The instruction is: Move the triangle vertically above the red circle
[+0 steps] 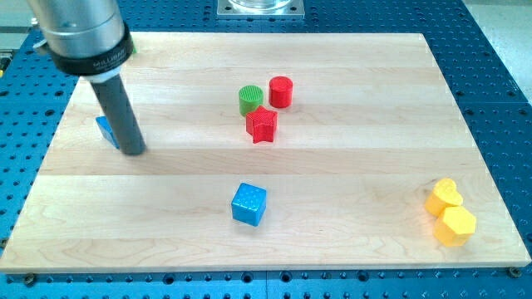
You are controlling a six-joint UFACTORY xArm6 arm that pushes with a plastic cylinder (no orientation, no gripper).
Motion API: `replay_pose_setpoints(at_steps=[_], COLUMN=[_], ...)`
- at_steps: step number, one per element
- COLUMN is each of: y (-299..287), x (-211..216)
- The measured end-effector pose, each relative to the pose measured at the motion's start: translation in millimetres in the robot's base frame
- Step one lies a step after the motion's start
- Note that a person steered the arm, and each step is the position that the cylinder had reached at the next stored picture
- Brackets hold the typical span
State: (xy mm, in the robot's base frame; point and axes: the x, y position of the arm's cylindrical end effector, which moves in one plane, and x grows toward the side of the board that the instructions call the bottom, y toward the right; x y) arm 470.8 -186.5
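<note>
Single view only. Looks down on the bench (pixel 349 166) from high up on the near side, at a steep slant, facing the far edge. Takes in the whole wooden top: far edge near the top of the frame, near edge along the bottom, side edges splaying outward toward the lower corners. Stands fairly close, enough to show surface texture on the blue cube (pixel 248 203) at lower centre. Crops the arm at the upper left, leaving the grey housing (pixel 79 33) and the rod down to my tip (pixel 133 152). Catches the blue perforated base (pixel 499 75) around the bench and a metal plate (pixel 260 7) at top centre.
</note>
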Motion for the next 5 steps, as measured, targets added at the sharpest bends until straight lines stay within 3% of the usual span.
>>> replay_pose_setpoints(at_steps=[1,2,3,4,5], y=[-36.7,-18.4,42.4,30.2,52.8], x=[-0.5,-45.4,-56.3,-50.2,-125.4])
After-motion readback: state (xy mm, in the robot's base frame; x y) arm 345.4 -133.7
